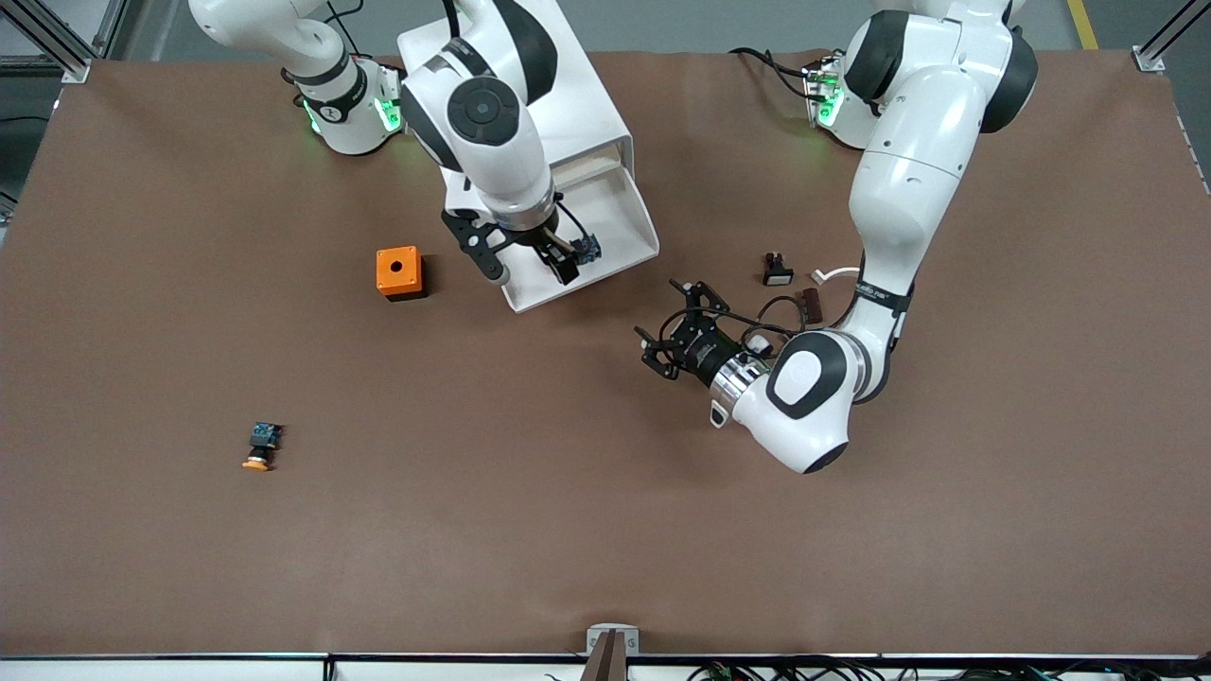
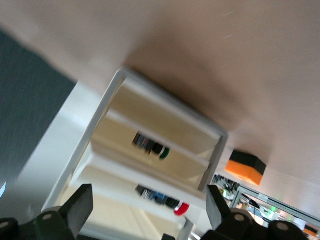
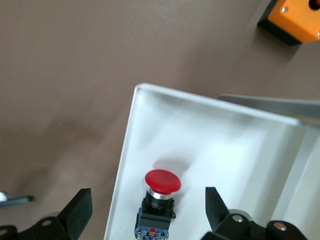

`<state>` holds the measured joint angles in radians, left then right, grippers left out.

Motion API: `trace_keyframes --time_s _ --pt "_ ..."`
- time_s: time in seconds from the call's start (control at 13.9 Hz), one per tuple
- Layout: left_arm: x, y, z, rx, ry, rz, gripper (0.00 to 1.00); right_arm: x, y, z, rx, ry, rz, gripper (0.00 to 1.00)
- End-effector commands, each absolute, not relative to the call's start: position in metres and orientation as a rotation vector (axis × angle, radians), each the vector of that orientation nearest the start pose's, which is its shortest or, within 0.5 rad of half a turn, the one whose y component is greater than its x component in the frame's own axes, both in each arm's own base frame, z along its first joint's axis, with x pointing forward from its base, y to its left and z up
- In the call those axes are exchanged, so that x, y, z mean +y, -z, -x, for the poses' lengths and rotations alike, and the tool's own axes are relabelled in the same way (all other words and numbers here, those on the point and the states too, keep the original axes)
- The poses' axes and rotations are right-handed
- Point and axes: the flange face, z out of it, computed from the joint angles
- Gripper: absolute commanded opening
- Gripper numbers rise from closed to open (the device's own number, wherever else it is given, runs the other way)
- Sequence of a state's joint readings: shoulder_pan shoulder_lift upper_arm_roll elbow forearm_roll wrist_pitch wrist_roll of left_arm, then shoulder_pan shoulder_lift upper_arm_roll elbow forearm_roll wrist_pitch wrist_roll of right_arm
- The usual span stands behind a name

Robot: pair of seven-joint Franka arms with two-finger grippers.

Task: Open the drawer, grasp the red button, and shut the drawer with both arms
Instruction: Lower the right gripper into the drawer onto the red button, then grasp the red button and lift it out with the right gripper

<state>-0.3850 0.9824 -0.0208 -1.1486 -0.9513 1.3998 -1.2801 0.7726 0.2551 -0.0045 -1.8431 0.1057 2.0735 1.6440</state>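
Note:
The white cabinet stands near the arms' bases with one drawer pulled out toward the front camera. The red-capped button lies in that drawer. In the right wrist view the button lies on the drawer floor below my open fingers. My right gripper is open and empty above the drawer, still some way above the button. My left gripper is open and empty, well above the table beside the drawer, pointing at the cabinet. The left wrist view shows the drawer fronts and the red cap.
An orange box with a hole stands beside the drawer toward the right arm's end. An orange-capped button lies nearer the front camera. A small black-and-white part, a brown piece and a white clip lie by the left arm. A green-capped button sits in another drawer.

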Motion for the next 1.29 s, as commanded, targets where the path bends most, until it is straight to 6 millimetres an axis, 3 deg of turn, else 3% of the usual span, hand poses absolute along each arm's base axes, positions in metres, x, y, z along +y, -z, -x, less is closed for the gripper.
trace_keyframes --time_s 0.0,0.36,0.65,0.86,1.01,1.22 --pt "-0.358 -0.238 -0.62 -1.325 -1.581 2.655 0.99 0.449 -0.365 -0.436 1.444 -0.136 2.792 1.0" --pt "-0.363 -0.27 -0.641 -1.202 -1.058 3.004 0.99 0.476 -0.352 -0.417 1.464 -0.131 2.779 0.96" --pt "-0.376 -0.293 -0.651 -1.143 -0.685 3.149 0.99 0.489 -0.353 -0.403 1.427 -0.126 2.79 0.75" --pt "-0.384 -0.306 -0.653 -1.081 -0.53 3.215 0.99 0.489 -0.351 -0.401 1.409 -0.104 2.813 0.61" --pt "-0.384 -0.311 -0.656 -1.064 -0.463 3.226 0.99 0.488 -0.346 -0.402 1.4 -0.083 2.833 0.61" --pt "-0.4 -0.317 -0.652 -0.973 -0.257 3.261 0.99 0.486 -0.345 -0.404 1.392 -0.058 2.846 0.61"
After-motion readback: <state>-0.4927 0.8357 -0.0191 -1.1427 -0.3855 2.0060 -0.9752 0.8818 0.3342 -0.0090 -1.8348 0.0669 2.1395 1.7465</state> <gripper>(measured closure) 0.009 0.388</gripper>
